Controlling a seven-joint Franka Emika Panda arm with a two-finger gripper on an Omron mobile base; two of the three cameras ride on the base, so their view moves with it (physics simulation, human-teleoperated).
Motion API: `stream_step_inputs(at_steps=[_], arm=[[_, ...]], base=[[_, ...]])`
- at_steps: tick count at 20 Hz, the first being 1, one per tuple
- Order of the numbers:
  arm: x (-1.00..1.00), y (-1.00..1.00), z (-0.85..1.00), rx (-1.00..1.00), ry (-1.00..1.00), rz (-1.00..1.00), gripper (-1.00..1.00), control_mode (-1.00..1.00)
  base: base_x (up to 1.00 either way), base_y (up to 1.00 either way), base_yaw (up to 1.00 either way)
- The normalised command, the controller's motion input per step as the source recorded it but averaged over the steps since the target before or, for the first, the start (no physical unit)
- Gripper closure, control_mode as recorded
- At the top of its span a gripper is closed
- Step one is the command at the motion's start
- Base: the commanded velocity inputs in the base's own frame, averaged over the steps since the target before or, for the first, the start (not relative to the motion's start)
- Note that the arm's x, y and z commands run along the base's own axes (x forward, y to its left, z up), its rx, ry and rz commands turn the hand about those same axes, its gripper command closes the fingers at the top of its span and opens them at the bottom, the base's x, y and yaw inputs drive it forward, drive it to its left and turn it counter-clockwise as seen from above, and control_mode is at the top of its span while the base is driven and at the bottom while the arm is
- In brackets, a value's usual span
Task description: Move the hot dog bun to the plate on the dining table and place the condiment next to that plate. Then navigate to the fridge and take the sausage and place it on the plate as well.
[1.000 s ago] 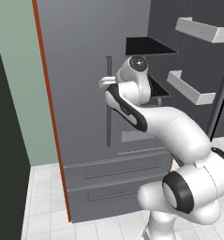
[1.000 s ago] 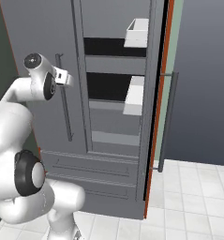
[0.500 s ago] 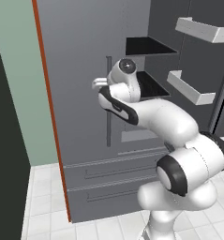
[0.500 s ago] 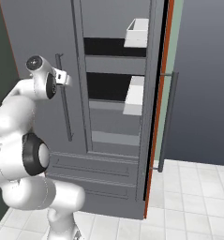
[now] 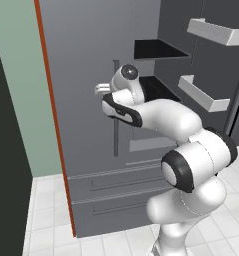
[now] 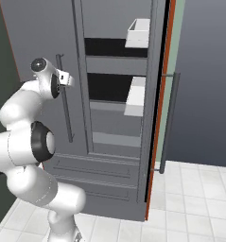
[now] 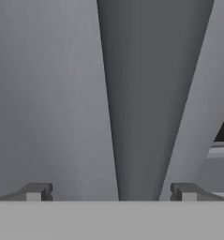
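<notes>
The robot stands in front of the fridge (image 5: 91, 100). It is a tall dark grey fridge, and one of its doors hangs open at the side, so the black inner shelves (image 6: 115, 47) and the light grey door shelves (image 5: 203, 94) can be seen. The other door is shut, with a long thin handle (image 6: 65, 99) running up and down it.

The gripper (image 7: 111, 192) is right at this handle. The hand view shows the jaws wide apart, with the handle standing between the two finger tips (image 7: 36, 191). They are not clamped on anything yet.

The handle looks hard and stiff, so it should not bend or break. It is smooth and thin, so it may slip if the jaws only pinch it loosely. A good place to hold it would be around its middle, with one finger tip on each side. The door is probably heavy, so it should need a slow, steady pull.

The sausage cannot be seen on the shelves from here, so nobody can tell where it lies. It would likely be soft, light and easy to squash.
</notes>
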Motion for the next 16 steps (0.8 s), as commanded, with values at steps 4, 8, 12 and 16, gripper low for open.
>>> stream_step_inputs(at_steps=[4,8,12,16], arm=[[0.30,-0.09,-0.11,0.01,0.00,0.00,-1.00,-1.00],[0.28,-0.05,-0.11,0.01,0.00,0.00,-1.00,-1.00],[0.32,-0.02,-0.13,0.00,0.00,0.00,1.00,-1.00],[0.46,0.00,-0.09,0.00,0.00,0.00,1.00,-1.00]], base=[[0.00,0.00,0.00],[0.00,0.00,0.00],[0.00,0.00,0.00],[0.00,0.00,0.00]])
